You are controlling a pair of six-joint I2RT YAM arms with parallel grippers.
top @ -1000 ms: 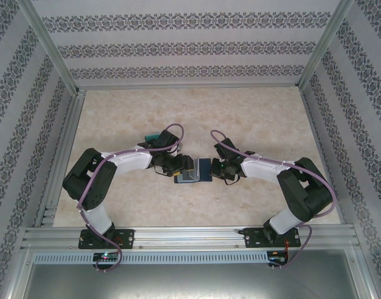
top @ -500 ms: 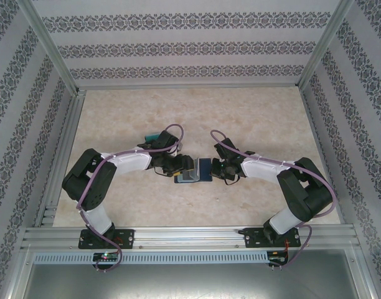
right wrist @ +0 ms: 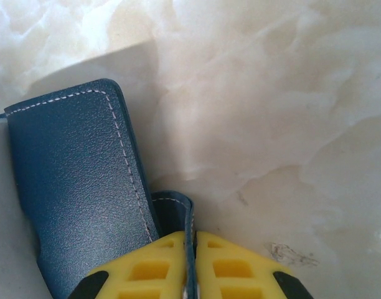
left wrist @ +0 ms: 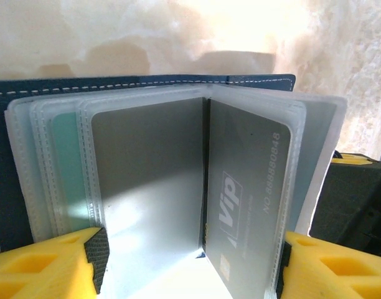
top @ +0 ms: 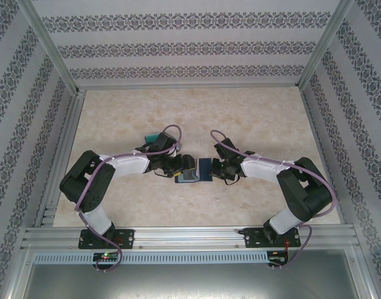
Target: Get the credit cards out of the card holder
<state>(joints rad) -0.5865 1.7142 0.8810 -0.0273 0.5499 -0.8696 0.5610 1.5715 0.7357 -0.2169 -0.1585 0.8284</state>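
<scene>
The navy card holder (top: pixel 203 169) lies open on the table between both arms. Its clear sleeves fan up in the left wrist view, on top of the navy cover (left wrist: pixel 116 84). A grey credit card marked VIP (left wrist: pixel 246 193) sits in one sleeve, and a teal one (left wrist: pixel 69 168) in a sleeve further left. My left gripper (top: pixel 185 167) (left wrist: pixel 190 261) is open, its yellow fingers (left wrist: pixel 41 265) wide apart on either side of the sleeves. My right gripper (top: pixel 216 168) (right wrist: pixel 193 240) is shut on the holder's small side tab (right wrist: pixel 175 205), beside the navy cover (right wrist: pixel 72 174).
A teal-green flat piece (top: pixel 153 135) lies on the marble tabletop just behind the left wrist. Aluminium frame rails (top: pixel 60 156) and patterned walls close in the table on the left, right and far sides.
My left gripper's jaws have opened a little wider around the sleeves, and the left arm has shifted slightly. The right gripper and the card holder have stayed put.
</scene>
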